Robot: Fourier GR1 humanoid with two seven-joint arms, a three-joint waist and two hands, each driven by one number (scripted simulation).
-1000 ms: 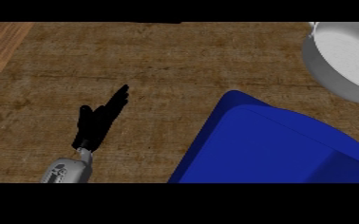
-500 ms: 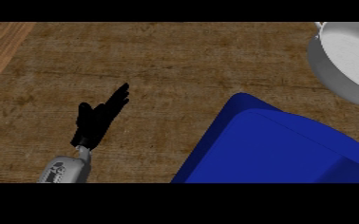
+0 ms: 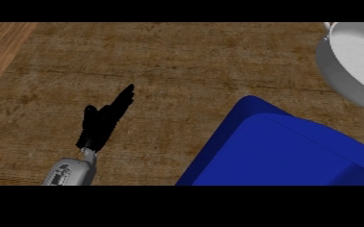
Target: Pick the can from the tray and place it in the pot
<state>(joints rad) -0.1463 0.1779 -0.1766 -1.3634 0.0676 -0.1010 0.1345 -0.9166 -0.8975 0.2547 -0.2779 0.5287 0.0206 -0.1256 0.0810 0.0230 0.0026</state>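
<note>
Left hand [image 3: 103, 120] low at left, fingers straight, resting open.

Counter [image 3: 177, 57] matt grained wood; pot [image 3: 341, 62] smooth grey metal; tray [image 3: 284, 149] smooth blue.

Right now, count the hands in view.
1. The left hand is at lower left over the counter, fingers straight, left of the tray. The right hand is not in view.
</note>
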